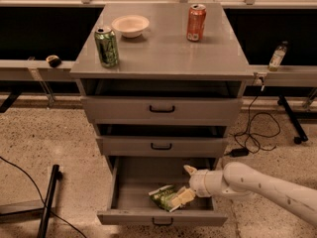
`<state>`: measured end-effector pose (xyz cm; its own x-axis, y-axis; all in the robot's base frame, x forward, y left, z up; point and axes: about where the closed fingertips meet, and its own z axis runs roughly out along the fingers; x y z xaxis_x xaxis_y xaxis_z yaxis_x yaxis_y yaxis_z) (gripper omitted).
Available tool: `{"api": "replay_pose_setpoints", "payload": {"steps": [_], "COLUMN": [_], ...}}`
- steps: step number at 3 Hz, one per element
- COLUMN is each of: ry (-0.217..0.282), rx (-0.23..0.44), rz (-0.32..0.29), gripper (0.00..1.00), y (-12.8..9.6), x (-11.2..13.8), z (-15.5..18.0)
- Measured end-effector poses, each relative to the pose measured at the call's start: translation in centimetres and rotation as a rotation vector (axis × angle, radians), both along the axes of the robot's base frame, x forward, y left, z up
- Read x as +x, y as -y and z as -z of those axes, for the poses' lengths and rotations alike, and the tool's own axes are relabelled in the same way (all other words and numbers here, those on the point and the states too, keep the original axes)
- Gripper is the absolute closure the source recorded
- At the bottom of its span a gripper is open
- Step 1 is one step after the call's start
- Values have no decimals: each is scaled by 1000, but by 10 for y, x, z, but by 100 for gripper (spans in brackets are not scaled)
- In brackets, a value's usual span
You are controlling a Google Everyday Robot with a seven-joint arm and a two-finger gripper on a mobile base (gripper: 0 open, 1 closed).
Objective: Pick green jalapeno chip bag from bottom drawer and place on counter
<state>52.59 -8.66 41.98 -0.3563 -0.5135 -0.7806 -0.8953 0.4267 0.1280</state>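
The bottom drawer [163, 217] is pulled open, lowest of three. The green jalapeno chip bag [162, 198] lies crinkled on the drawer floor near its middle front. My gripper [187, 183] reaches in from the right on a white arm and is open. One pale finger rests at the bag's right edge and the other points up toward the drawer's back. The counter [163, 46] is the grey top of the cabinet.
On the counter stand a green drink can [107, 46], a pale bowl [130, 25] and an orange can [196, 22]. The two upper drawers are shut. Cables lie on the floor right of the cabinet. A dark stand leg [47, 202] is at the lower left.
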Motion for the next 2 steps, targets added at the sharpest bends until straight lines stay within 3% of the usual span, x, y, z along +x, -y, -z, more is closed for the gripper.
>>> {"api": "replay_pose_setpoints", "payload": {"steps": [1,2], "ry": [75,159], "rx": [43,33], "rz": [110,153], "gripper": [0,0], "y": [16,43], "x": [32,70], "z": [48,55]}}
